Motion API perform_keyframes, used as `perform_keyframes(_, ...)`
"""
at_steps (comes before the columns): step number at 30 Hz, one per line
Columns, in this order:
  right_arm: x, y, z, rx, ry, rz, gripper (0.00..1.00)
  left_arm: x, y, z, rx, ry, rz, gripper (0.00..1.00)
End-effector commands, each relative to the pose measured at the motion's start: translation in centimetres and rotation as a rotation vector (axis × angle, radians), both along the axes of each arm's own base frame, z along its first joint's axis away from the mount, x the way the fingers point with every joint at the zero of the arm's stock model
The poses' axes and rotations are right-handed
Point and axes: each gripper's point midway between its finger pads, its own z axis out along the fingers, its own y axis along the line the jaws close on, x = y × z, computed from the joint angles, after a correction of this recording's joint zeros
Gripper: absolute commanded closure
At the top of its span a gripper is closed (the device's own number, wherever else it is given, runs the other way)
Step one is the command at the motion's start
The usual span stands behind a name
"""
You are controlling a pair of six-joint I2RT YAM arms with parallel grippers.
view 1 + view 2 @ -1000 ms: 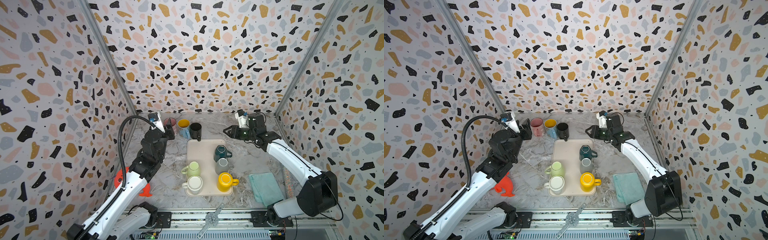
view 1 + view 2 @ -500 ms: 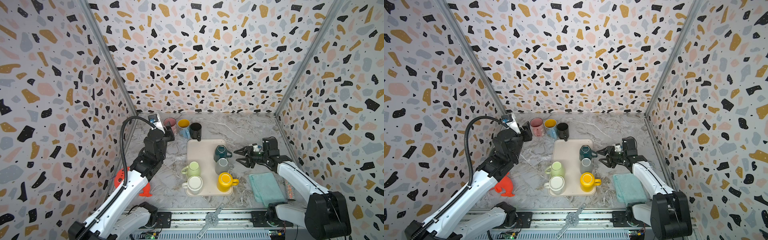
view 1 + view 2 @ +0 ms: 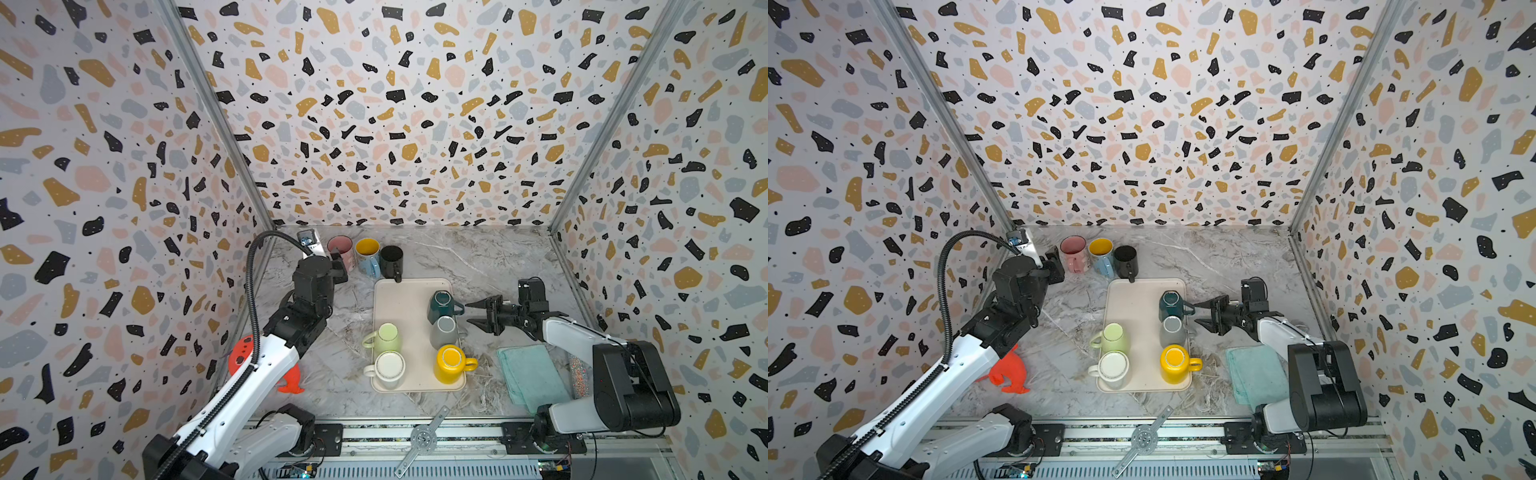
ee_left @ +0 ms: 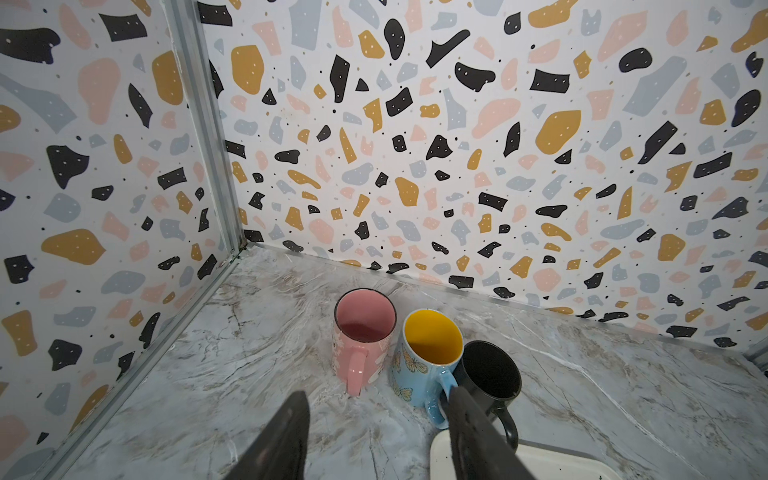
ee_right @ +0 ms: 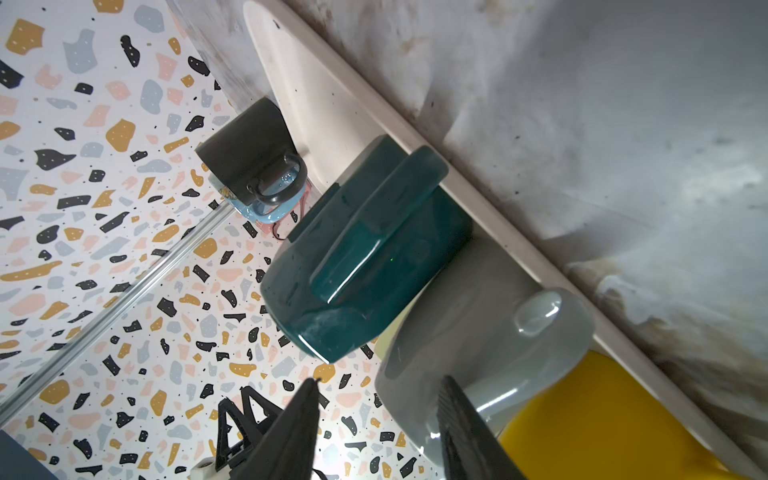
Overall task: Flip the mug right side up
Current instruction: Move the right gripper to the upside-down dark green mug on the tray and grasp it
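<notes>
Holding left gripper (image 4: 378, 399) and right gripper (image 3: 471, 313) open, empty; hovering right of centre beside inverted teal mug (image 3: 442, 303); facing five unturned on tray (image 3: 403, 307)

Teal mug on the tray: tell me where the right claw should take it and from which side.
Grip the teal mug by its handle, coming from the right over the tray rim. It stands rim down with the handle jutting toward the open right claw, and the grey mug crowds its near wall, so a body grip looks cramped.
</notes>
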Motion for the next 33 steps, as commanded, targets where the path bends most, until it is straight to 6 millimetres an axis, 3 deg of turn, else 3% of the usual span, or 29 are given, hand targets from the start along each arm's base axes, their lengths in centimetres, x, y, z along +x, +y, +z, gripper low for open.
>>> perform_keyframes(1, 2.0, 0.1, 1.5, 0.035, -0.035, -0.027, 0.53, 0.4, 0.5, 2.0, -0.024, -0.042, 0.025, 0.45)
perform_keyframes(13, 4.4, 0.5, 0.0, 0.049, 0.006, -0.03, 0.54, 1.8, 1.2, 0.6, -0.051, -0.008, 0.037, 0.45)
perform_keyframes(33, 5.1, 2.5, -1.6, 0.049, 0.046, 0.022, 0.53, 2.3, 2.5, -1.7, -0.052, 0.054, 0.061, 0.45)
